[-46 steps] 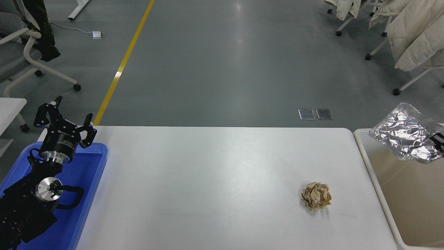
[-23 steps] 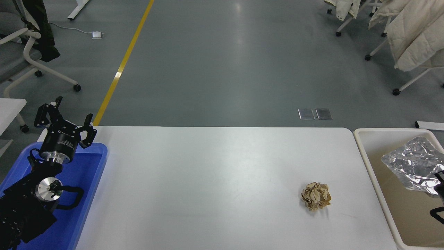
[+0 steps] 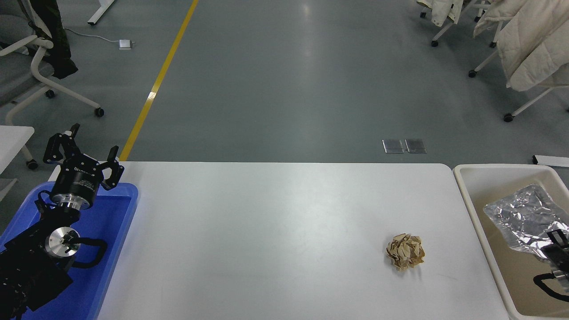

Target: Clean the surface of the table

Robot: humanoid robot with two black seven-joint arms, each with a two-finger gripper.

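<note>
The white table surface [image 3: 266, 231] carries one crumpled brown paper ball [image 3: 405, 251] at its right part. My right gripper [image 3: 555, 242] comes in at the right edge, low inside the cream-white bin [image 3: 471, 209]. It is shut on the lower right edge of a crumpled silver foil sheet [image 3: 520, 218], which hangs or rests within the bin; most of the gripper is cut off by the picture edge. My left gripper [image 3: 91, 146] is open and empty, parked above the far end of the blue tray [image 3: 113, 231] at the lower left.
The bin stands just off the table's right end, the blue tray at the left end. Beyond the table lies grey floor with a yellow line [image 3: 155, 89], office chairs at the top left and top right, and white coats [image 3: 529, 44] draped at the top right.
My right gripper has carried the foil sheet down from above the bin's far rim into the bin, and has shifted slightly left. The paper ball and my left arm have not moved.
</note>
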